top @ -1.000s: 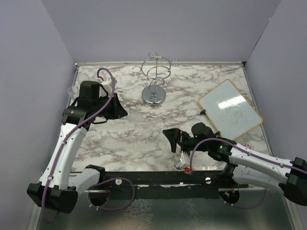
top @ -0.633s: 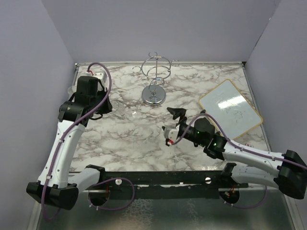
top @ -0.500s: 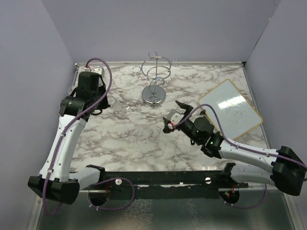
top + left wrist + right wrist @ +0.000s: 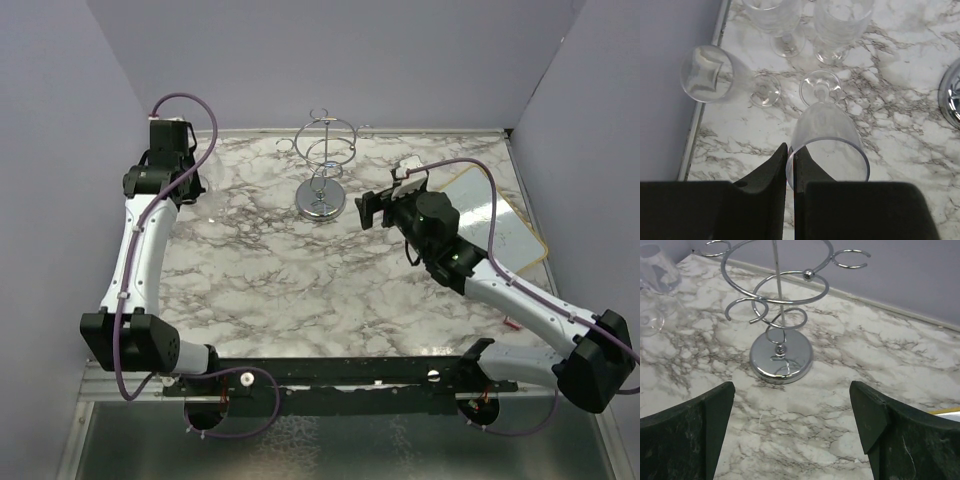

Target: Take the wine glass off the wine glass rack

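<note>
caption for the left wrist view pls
Left pincer shut on the rim of a clear stemmed wine glass, three more glasses beyond

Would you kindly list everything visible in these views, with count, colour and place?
held wine glass: one, clear, far left, pinched by its rim.
loose wine glasses: three, clear, far-left corner; all upright.
wine glass rack: one, chrome, far middle, rings bare.
whiteboard: one, white, right side, partly behind the right arm.
table: one, white-grey marble.
left gripper: black, shut on the held wine glass.
right gripper: black, open, facing the rack.
</note>
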You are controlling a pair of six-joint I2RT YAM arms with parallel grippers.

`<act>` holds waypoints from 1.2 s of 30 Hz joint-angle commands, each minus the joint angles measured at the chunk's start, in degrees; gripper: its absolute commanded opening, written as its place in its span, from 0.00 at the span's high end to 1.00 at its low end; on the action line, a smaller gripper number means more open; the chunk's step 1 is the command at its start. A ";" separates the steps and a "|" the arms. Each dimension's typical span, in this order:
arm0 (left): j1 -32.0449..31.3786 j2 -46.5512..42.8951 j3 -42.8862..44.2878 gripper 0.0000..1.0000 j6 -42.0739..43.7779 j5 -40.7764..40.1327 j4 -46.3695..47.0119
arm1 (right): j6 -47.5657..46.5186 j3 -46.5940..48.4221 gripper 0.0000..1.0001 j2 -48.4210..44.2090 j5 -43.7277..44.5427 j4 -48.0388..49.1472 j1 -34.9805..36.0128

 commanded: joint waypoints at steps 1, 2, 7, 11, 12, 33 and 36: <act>2.06 2.04 2.19 1.00 1.73 0.68 1.17 | 8.98 2.42 0.00 -1.36 -7.96 -9.41 -1.82; 2.26 2.64 2.25 1.00 1.74 0.90 1.09 | 9.75 2.72 0.00 -1.80 -9.03 -9.95 -2.67; 2.89 5.21 1.44 1.00 1.49 1.33 1.32 | 10.09 4.83 0.00 -2.93 -13.28 -11.96 -3.91; 3.58 6.07 1.78 1.00 1.52 0.88 1.52 | 9.91 5.28 0.00 -3.16 -14.53 -12.64 -3.91; 3.66 6.24 1.88 1.00 1.56 0.62 1.52 | 9.92 5.11 0.00 -3.25 -14.17 -12.70 -3.91; 5.37 9.87 1.77 0.87 1.10 1.27 1.52 | 8.66 9.30 0.00 -3.63 -12.28 -14.22 -3.91; 5.34 9.89 2.15 0.82 1.44 1.28 1.48 | 8.63 9.95 0.00 -3.57 -12.21 -14.26 -3.96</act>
